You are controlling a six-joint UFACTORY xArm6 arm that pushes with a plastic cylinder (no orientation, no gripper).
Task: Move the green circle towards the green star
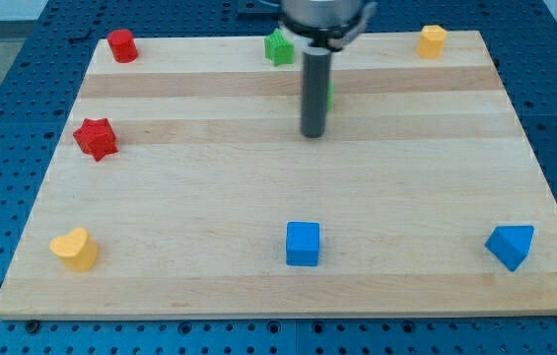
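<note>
The green star (278, 47) lies near the board's top edge, a little left of the middle. The green circle (329, 95) is almost wholly hidden behind my rod; only a thin green sliver shows at the rod's right side. My tip (313, 134) rests on the board just below that sliver, toward the view's bottom. The star is up and to the left of my tip, a short way off.
A red cylinder (122, 45) is at top left, a red star (96, 138) at left, a yellow heart (75, 248) at bottom left. A blue cube (303, 244) is at bottom middle, a blue triangle (511, 246) at bottom right, a yellow block (432, 41) at top right.
</note>
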